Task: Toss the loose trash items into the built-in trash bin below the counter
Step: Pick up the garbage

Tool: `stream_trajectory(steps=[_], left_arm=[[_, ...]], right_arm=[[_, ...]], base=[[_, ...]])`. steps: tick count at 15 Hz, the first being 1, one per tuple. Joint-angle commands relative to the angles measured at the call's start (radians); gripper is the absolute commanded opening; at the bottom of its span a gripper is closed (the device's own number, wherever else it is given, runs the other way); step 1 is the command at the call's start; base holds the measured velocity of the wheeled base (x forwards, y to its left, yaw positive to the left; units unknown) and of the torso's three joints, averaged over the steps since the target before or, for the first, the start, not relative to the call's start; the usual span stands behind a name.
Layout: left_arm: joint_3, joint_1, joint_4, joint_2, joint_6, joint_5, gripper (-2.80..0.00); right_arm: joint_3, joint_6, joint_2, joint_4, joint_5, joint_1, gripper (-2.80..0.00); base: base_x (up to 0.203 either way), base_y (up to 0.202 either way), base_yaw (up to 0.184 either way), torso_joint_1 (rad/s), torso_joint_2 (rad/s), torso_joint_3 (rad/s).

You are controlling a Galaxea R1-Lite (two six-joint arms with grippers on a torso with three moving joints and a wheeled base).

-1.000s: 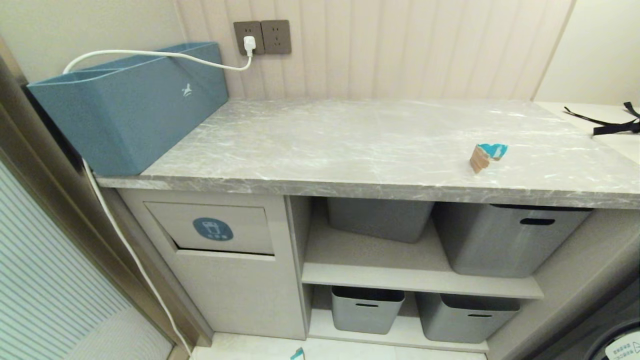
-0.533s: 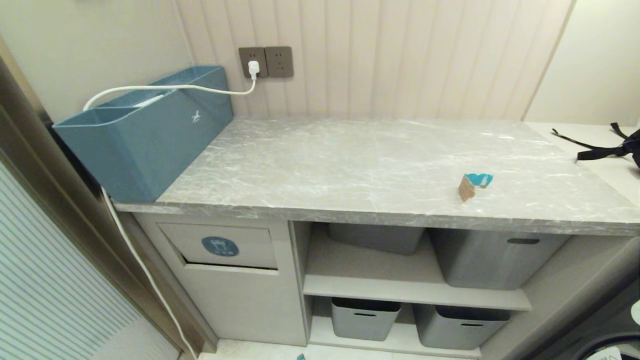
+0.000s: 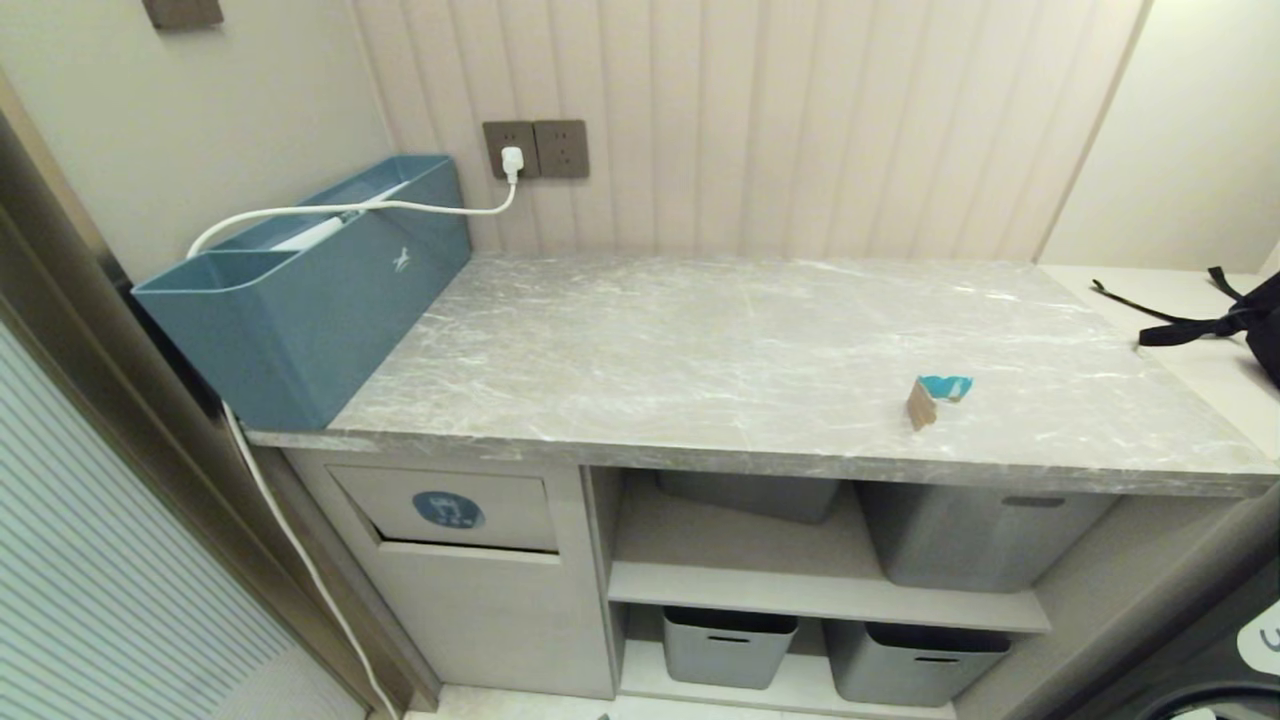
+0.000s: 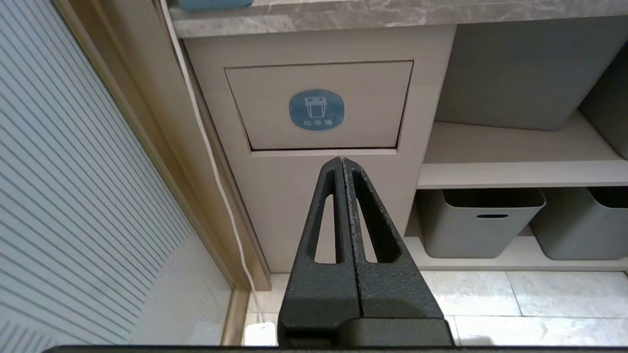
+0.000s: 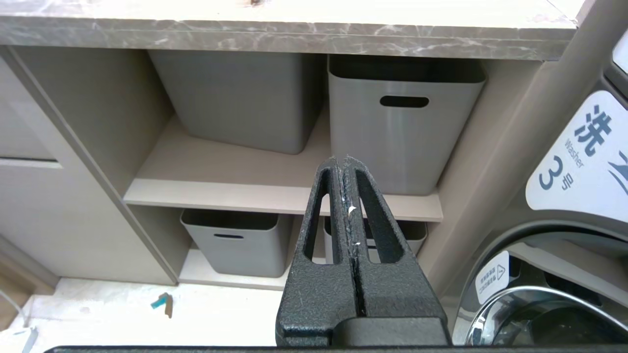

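One scrap of trash (image 3: 932, 395), tan cardboard with turquoise paper, lies on the grey marble counter (image 3: 700, 360) near its front right. A second scrap (image 5: 163, 303) lies on the floor in front of the shelves. The trash bin's flap (image 3: 448, 508) (image 4: 317, 106), beige with a round blue sticker, sits shut under the counter's left end. My left gripper (image 4: 341, 161) is shut and empty, pointing at the cabinet panel just below the flap. My right gripper (image 5: 341, 160) is shut and empty, facing the shelves. Neither arm shows in the head view.
A large blue-teal box (image 3: 300, 290) stands at the counter's left end with a white cable (image 3: 290, 560) running to a wall socket and down to the floor. Grey tubs (image 5: 402, 117) fill the shelves. A washing machine (image 5: 564, 245) stands to the right, black straps (image 3: 1190, 320) beyond the counter.
The head view has risen: the counter and cabinet sit lower in the picture, more wall shows, and the floor scrap has left the view. The counter scrap has not moved.
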Motion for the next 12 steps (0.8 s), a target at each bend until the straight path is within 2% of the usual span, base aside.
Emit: stream_trajectory(steps=[1,4,6,8,10,12], left_arm=[[0.003,0.001,-0.001,-0.001,-0.001,-0.001,-2.8],[0.002,0.001,-0.001,-0.001,-0.026,-0.001,-2.8],[0.003,0.001,-0.001,-0.001,-0.035,-0.002,-2.8],[0.003,0.001,-0.001,-0.001,-0.035,-0.004,-2.8],[0.003,0.001,-0.001,-0.001,-0.034,-0.004,-2.8],[0.003,0.001,-0.001,-0.001,-0.031,-0.002,-2.8]], right_arm=[[0.002,-0.006,0.0,-0.001,0.001,0.0,-2.8],[0.002,0.0,0.0,-0.001,0.0,-0.001,-2.8],[-0.007,-0.026,0.0,-0.001,0.004,0.0,-2.8],[-0.106,-0.05,0.03,0.002,0.004,0.0,-2.8],[-0.205,-0.054,0.167,0.002,0.015,0.002,-2.8],[-0.291,-0.058,0.396,-0.003,0.071,0.003,-2.8]], base=[[0.0,0.0,0.0,0.0,0.0,0.0],[0.0,0.0,0.0,0.0,0.0,0.0],[0.0,0.0,0.0,0.0,0.0,0.0],[0.0,0.0,0.0,0.0,0.0,0.0],[0.0,0.0,0.0,0.0,0.0,0.0],[0.0,0.0,0.0,0.0,0.0,0.0]])
